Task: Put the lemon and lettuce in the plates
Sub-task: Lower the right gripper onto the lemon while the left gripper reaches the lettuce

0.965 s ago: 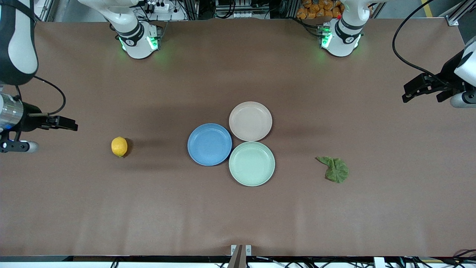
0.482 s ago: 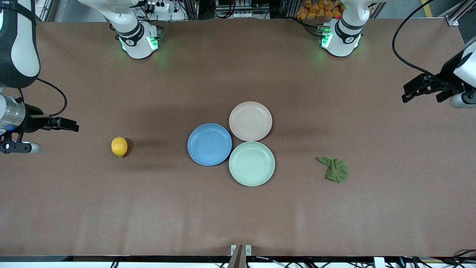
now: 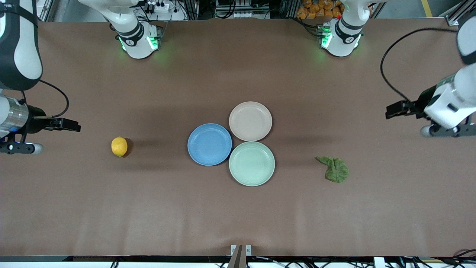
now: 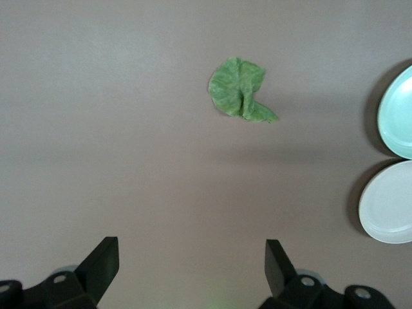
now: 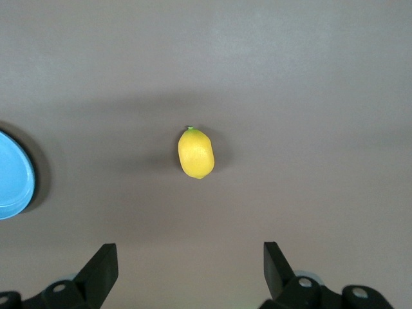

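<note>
The lemon (image 3: 119, 146) lies on the table toward the right arm's end; it also shows in the right wrist view (image 5: 196, 153). The lettuce (image 3: 334, 169) lies toward the left arm's end, and shows in the left wrist view (image 4: 238, 90). The blue plate (image 3: 209, 144) and the beige-pink plate (image 3: 250, 121) sit empty mid-table, touching. My right gripper (image 3: 72, 126) (image 5: 190, 267) is open and empty over bare table, short of the lemon. My left gripper (image 3: 394, 111) (image 4: 192, 264) is open and empty over bare table, short of the lettuce.
A mint-green plate (image 3: 251, 163) sits empty against the two other plates, nearer the front camera; its edge shows in the left wrist view (image 4: 399, 112). The arm bases (image 3: 137, 37) (image 3: 340, 35) stand along the table's farthest edge.
My left arm has swung in from the table's end toward the middle and its gripper now points toward the plates. My right gripper has crept slightly toward the lemon.
</note>
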Controlling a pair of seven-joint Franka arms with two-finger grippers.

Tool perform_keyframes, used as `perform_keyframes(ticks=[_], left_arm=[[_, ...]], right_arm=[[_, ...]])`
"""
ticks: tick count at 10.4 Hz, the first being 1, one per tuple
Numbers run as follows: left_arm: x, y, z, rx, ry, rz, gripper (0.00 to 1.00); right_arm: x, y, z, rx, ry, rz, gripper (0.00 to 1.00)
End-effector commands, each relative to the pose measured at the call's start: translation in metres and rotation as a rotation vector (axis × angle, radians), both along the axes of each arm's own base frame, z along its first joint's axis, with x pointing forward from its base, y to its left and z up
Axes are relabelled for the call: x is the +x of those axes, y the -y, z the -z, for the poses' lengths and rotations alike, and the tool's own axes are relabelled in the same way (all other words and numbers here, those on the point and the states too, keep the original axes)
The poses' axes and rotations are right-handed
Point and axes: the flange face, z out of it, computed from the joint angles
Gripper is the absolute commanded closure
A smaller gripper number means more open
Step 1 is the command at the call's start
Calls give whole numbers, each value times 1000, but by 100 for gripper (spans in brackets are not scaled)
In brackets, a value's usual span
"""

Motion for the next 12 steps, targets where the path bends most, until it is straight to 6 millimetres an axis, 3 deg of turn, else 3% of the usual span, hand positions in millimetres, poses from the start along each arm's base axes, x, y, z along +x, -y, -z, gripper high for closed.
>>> perform_keyframes(ticks=[1,4,5,8,9,12], left_arm=[[20,15,70,-28,-20,26,0],[40,17,161,-36,-24,21,0],[45,24,186,-39,-35,30,0],[56,34,253,-50,-32,34,0],[56,45,266,-50,-26,48,0],[57,49,291,-32,-25,68,0]], right_arm=[[-1,3,58,5,30,17,0],[-3,-5,140,9,3,-2,0],[-6,-15,169,14,-26,-20,0],[-23,-16,235,9,16,-19,0],[-24,-15,252,9,6,-22,0],[-34,-13,281,6,16,-18,0]])
